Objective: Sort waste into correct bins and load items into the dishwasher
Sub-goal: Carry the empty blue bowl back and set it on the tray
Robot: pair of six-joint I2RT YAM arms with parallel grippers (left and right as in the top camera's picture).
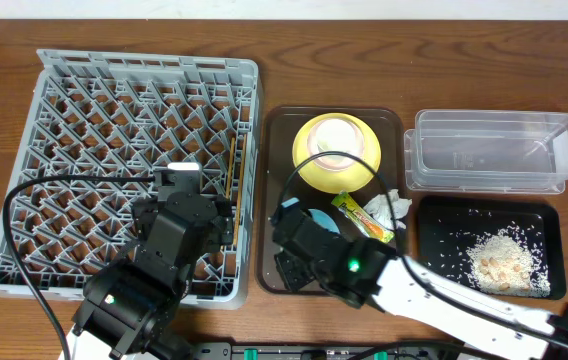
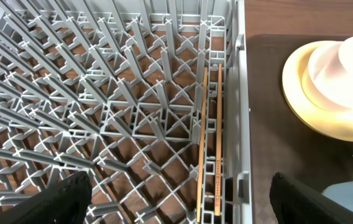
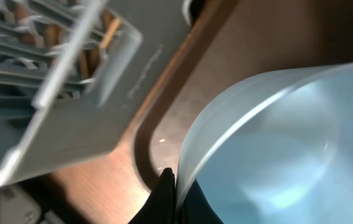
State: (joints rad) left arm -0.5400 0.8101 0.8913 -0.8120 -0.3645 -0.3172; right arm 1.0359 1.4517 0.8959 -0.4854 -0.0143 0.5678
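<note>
My right gripper (image 1: 299, 238) is shut on the rim of the white bowl with a light-blue outside (image 1: 316, 218), at the front left of the brown serving tray; the right wrist view shows the fingers (image 3: 173, 186) pinching the bowl's wall (image 3: 276, 137). My left gripper (image 1: 189, 200) is open and empty over the grey dish rack (image 1: 84, 120). Two wooden chopsticks (image 1: 232, 180) lie in the rack's right edge row, and show in the left wrist view (image 2: 209, 143). The cream bowl (image 1: 336, 135) sits on the pale-yellow plate (image 1: 309, 170). The yellow-green wrapper (image 1: 364, 218) and the white napkin (image 1: 389, 205) lie on the serving tray.
The brown serving tray (image 1: 276, 130) lies between the rack and the bins. The clear tub (image 1: 494, 150) stands at the back right. The black tray (image 1: 444, 215) in front of it holds white crumbs (image 1: 504, 258). Black cables loop over the rack's front and the plate.
</note>
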